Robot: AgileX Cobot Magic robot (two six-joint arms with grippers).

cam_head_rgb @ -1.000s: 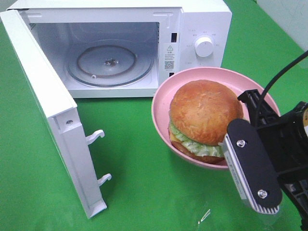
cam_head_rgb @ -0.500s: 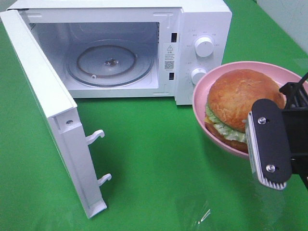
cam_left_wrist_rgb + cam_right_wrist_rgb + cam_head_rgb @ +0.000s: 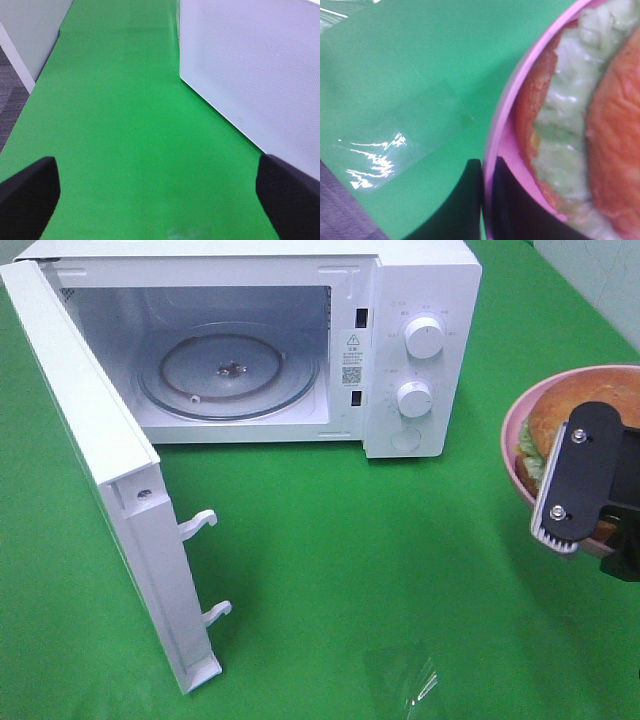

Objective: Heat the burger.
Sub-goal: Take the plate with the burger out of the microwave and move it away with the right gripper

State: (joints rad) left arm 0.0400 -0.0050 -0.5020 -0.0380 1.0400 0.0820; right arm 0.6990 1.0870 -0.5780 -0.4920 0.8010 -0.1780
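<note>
The burger [image 3: 565, 408], with a golden-brown bun and green lettuce, sits in a shallow pink bowl [image 3: 511, 436] at the far right edge of the exterior high view. My right gripper [image 3: 580, 495] is shut on the bowl's rim and holds the bowl. In the right wrist view the two black fingers [image 3: 467, 200] pinch the pink rim [image 3: 506, 117], with the burger [image 3: 615, 125] just inside. The white microwave [image 3: 420, 280] stands at the back with its door [image 3: 90, 440] swung wide open and its glass turntable [image 3: 230, 370] bare. My left gripper [image 3: 160, 200] is open and empty over the green cloth.
The open door sticks out toward the front left, with two latch hooks [image 3: 205, 525] on its edge. Two knobs [image 3: 424, 337] are on the microwave's right panel. A white perforated panel [image 3: 250, 65] stands close beside the left gripper. A green cloth [image 3: 350, 540] covers the table.
My right gripper has carried the bowl and burger to the right, from in front of the microwave's control panel to the right edge of the view. Both knobs now show.
</note>
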